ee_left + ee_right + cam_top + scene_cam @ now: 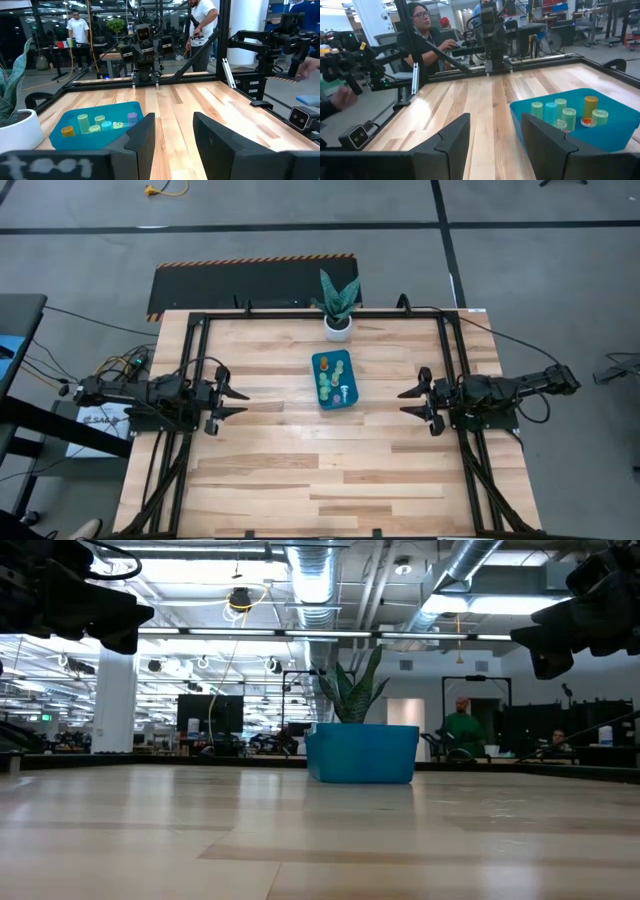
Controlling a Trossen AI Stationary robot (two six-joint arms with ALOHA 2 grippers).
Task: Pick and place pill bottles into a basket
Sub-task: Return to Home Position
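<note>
The teal-blue basket point(336, 379) rests by its bottom on the table's middle, toward the far edge; it also shows in the low view point(362, 753). Several pill bottles point(331, 377) stand inside it: orange, green, yellow, teal and pale ones in the left wrist view point(98, 123) and the right wrist view point(566, 115). My left gripper point(238, 402) hovers open and empty at the table's left, fingers pointing at the basket. My right gripper point(408, 401) hovers open and empty at the right.
A white pot with a green plant point(338, 325) stands just beyond the basket at the far edge. A black frame point(200, 330) runs around the table. People stand in the room beyond the table point(422, 35). Bare wood lies toward the near edge point(330, 480).
</note>
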